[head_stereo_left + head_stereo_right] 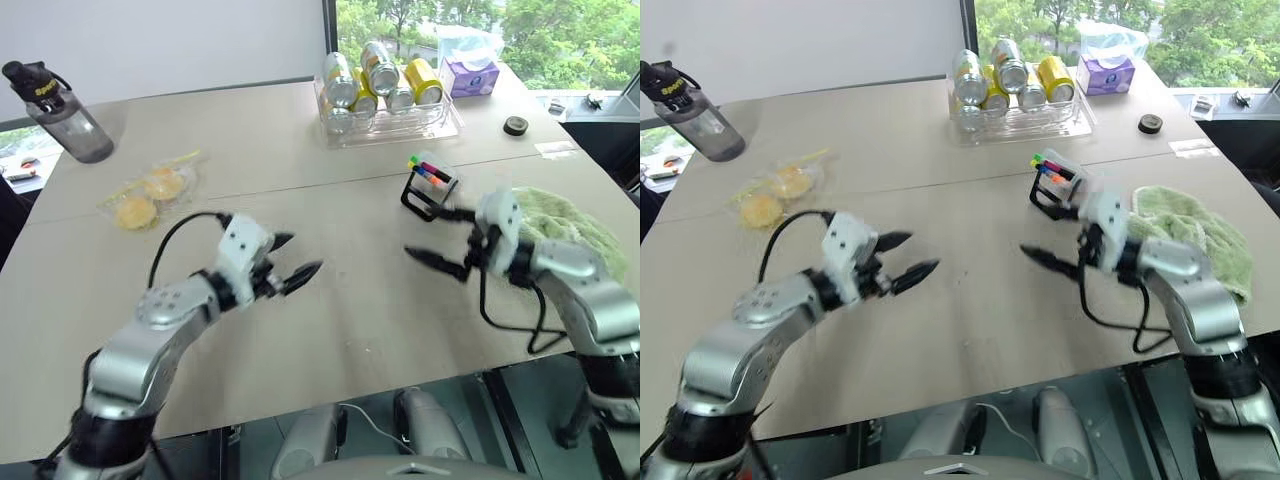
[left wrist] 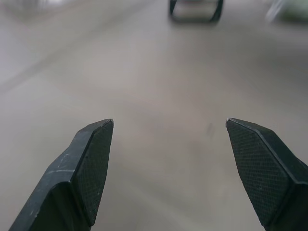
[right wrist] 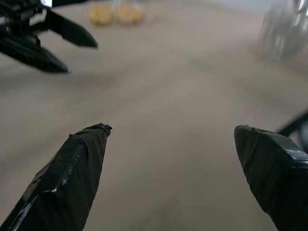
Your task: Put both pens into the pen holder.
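Desk: a pale beige top with a seam running across it. Its near edge lies just below both arms; the right edge falls away past a green cloth.
Open room: a broad bare stretch of desk lies between and in front of the two grippers, with nothing on it.
Left gripper: held over the bare desk left of centre, pointing toward the right. Its jaws stand spread with nothing between them; the left wrist view shows bare desk in the gap.
Right gripper: held over the desk just in front of the pen holder, pointing toward the left. Its jaws stand wide apart and empty; the right wrist view shows bare desk between them and the left gripper across the open stretch.
Pen holder: a small black-framed stand right of centre, just behind the right gripper and near the green cloth. It tilts, its open mouth facing up and toward the far left.
Pens: dark barrels with coloured tips jut from the holder's mouth, their long axes following its tilt. Which tips belong to the two pens cannot be told.
Far edge: a clear tray of drink cans stands behind the holder, well apart from it, with a purple tissue pack beside it.
Left side: a bag of yellow snacks and a dark water bottle sit well clear of both arms.
Right rear: a small dark roll lies near the desk's corner.
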